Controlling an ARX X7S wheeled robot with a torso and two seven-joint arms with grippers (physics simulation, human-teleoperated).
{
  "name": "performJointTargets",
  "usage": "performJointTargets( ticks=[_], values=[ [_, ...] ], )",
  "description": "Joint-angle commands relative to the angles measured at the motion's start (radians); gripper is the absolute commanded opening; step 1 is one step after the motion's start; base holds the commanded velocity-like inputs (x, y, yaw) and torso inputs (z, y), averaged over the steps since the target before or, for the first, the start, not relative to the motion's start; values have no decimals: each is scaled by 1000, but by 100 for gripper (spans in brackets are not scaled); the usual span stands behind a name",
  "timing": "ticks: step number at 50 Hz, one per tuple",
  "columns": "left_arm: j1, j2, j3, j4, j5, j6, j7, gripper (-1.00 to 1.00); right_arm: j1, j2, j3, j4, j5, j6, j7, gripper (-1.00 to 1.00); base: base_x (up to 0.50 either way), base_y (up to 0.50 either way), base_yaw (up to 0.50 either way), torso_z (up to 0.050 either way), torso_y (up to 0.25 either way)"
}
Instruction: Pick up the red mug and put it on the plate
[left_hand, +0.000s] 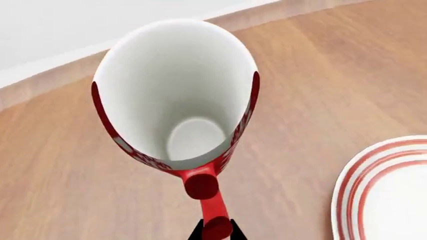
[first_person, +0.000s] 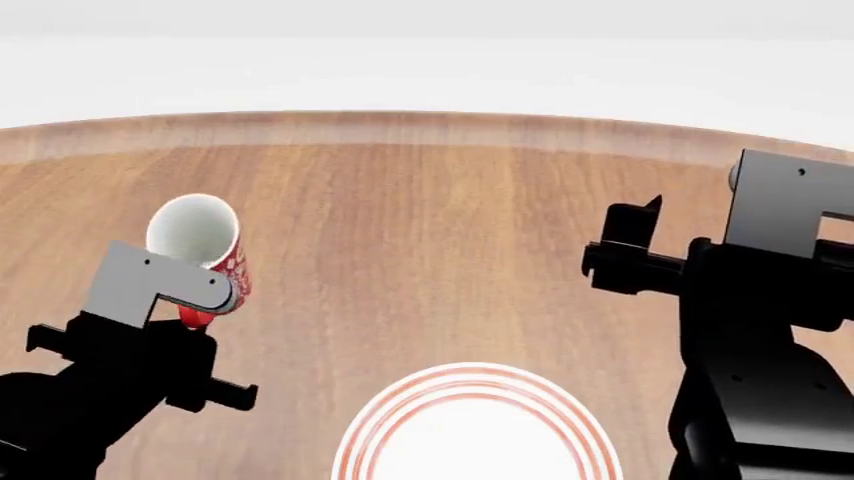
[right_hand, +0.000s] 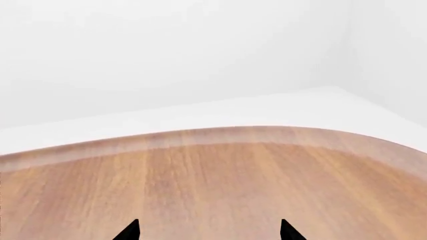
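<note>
Your left claw (left_hand: 217, 231) pinches the red mug (left_hand: 177, 100) by its handle; the mug sits beside the plate (first_person: 474, 425), not on it. Your right claw (right_hand: 208, 231) is spread and holds nothing. Step in hand: transport. Next, carry the mug over the plate, lower it, and release.

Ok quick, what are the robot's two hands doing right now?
Left gripper: jaws shut on the handle of the red mug.
Right gripper: jaws open, holding nothing, above the wooden table.
</note>
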Motion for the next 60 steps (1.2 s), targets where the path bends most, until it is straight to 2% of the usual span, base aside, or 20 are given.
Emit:
performJointTargets(
  ticks=[1, 30, 53, 60],
  values=[
    [-22, 9, 87, 19, 6, 16, 63, -100, 4, -1, -4, -2, 5, 0, 6, 100, 0, 0, 0, 0, 0],
    [-20, 13, 239, 33, -3, 49, 194, -100, 11, -1, -9, 4, 15, -3, 22, 100, 0, 0, 0, 0, 0],
    [-97, 88, 340, -46, -25, 26, 297, -100, 3, 3, -9, -6, 31, 0, 26, 100, 0, 0, 0, 0, 0],
    [-120, 113, 365, -115, -22, 64, 333, -100, 7, 4, -11, 5, 32, -6, 26, 100, 0, 0, 0, 0, 1]
  ],
)
